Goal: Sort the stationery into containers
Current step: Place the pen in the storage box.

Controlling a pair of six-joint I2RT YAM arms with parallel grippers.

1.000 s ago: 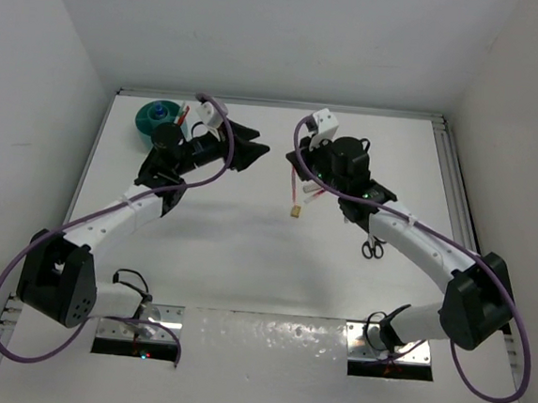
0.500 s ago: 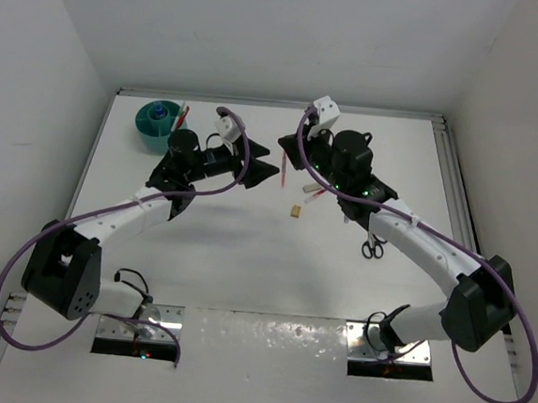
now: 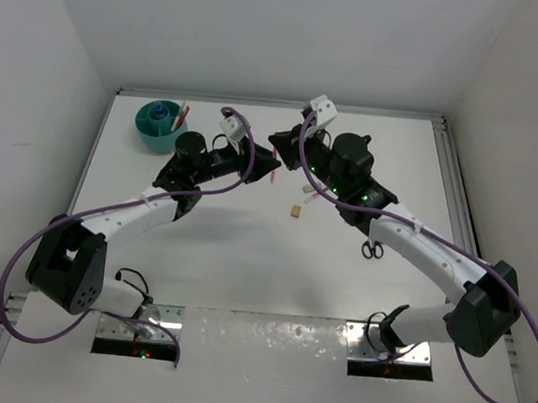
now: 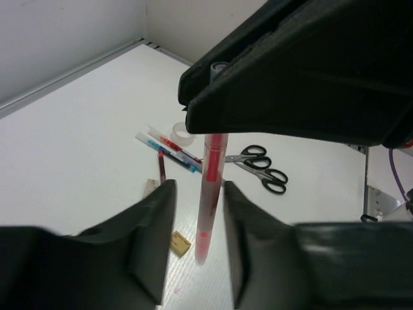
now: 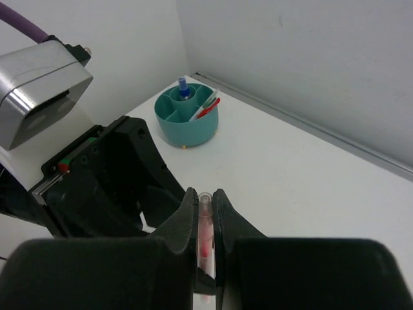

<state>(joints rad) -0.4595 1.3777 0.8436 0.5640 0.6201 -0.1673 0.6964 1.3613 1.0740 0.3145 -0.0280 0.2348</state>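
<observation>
White table (image 3: 245,256) boxed by white walls (image 3: 265,31), right gripper (image 5: 205,210) pinching red pen (image 4: 210,194) upright above it, left gripper (image 4: 197,213) fingers spread either side, teal tub (image 3: 160,123) far-left corner, scissors (image 4: 258,169) lying flat.

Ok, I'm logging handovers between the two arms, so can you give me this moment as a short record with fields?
right end effector: shut on the red pen, which hangs roughly upright over the table
left end effector: open, fingers either side of that pen
tub: far left corner, blue-capped bottle inside
loose on table: scissors, tape roll, eraser
</observation>
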